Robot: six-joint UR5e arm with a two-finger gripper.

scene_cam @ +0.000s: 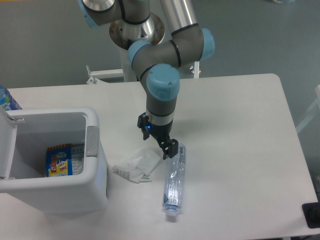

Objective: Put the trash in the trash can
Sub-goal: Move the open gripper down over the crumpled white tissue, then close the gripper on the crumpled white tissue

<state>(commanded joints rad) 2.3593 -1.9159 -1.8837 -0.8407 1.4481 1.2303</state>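
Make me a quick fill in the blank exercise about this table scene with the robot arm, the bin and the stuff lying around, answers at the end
1. The lid of the white trash can is ____.
2. The crumpled wrapper lies between the trash can and the clear ____.
3. The bottle is lying on its ____ on the table.
4. Inside the trash can lies a blue-and-yellow ____.
The gripper hangs just above the wrapper and the bottle's upper end.

Missing words: open; bottle; side; packet

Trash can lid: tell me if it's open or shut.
Open. The trash can shows its inside from above, with a blue-and-yellow snack packet lying at the bottom; the lid stands swung back at its left side.
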